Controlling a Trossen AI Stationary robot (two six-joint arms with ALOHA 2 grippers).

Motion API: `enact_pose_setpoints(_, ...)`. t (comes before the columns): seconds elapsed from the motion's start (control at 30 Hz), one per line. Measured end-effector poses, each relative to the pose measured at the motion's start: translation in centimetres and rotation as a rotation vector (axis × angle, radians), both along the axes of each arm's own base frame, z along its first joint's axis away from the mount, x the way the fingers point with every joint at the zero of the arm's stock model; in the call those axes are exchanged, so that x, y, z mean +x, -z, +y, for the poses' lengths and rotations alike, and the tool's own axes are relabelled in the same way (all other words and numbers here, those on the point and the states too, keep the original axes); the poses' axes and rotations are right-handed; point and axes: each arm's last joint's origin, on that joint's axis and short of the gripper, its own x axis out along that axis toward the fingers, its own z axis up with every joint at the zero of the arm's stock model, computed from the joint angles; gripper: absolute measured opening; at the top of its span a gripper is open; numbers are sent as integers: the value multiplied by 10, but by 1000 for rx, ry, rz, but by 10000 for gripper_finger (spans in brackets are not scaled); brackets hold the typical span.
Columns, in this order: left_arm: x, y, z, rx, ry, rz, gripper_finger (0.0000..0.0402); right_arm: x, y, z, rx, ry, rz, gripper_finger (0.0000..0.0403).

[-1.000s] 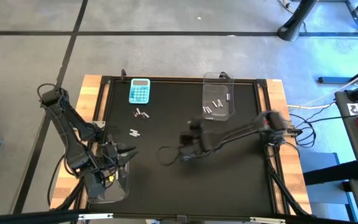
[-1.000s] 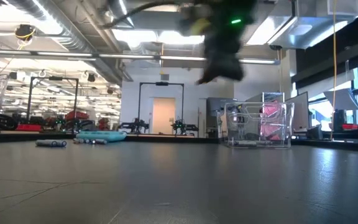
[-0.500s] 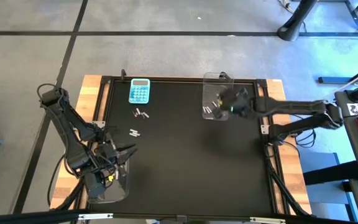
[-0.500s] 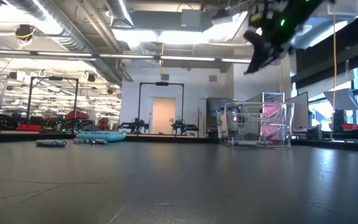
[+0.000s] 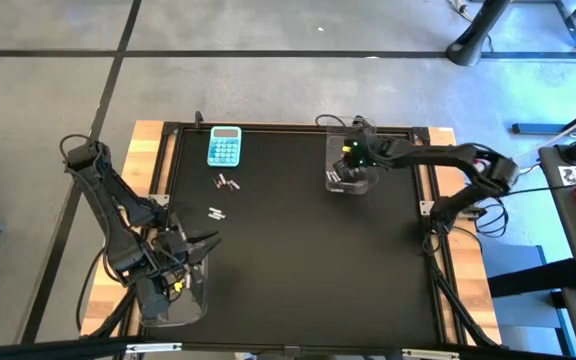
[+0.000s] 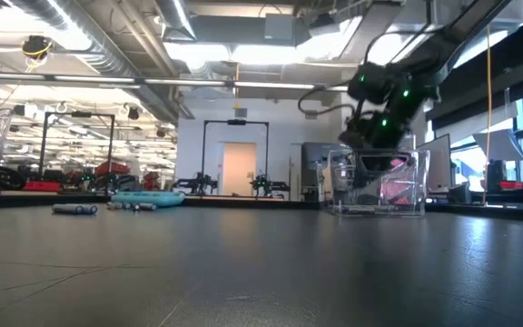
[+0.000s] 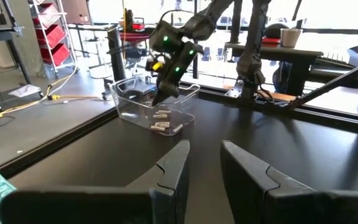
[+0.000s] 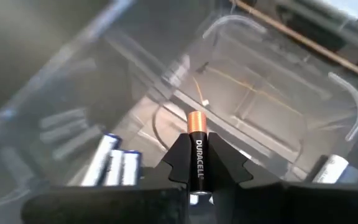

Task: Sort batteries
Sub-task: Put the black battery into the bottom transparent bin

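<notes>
While the left gripper (image 7: 204, 171) waits with its fingers apart by the near bin (image 5: 196, 290), the right gripper (image 5: 351, 165) holds a dark battery (image 8: 198, 158) over the far bin (image 5: 365, 130). Next, I think, it must let go so the battery drops in.

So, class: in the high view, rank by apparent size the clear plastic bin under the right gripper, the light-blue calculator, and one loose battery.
1. clear plastic bin
2. light-blue calculator
3. loose battery, smallest by far
</notes>
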Motion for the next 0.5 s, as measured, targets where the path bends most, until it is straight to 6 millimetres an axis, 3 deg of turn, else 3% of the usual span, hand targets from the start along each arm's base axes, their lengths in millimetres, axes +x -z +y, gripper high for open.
enact_pose_setpoints(0.27, 0, 0, 0, -3, 1, 1, 82, 0, 19, -9, -2, 26, 92, 32)
enact_pose_setpoints(0.5, 0, 0, 0, -4, 1, 1, 82, 0, 20, -9, 7, 21, 88, 73)
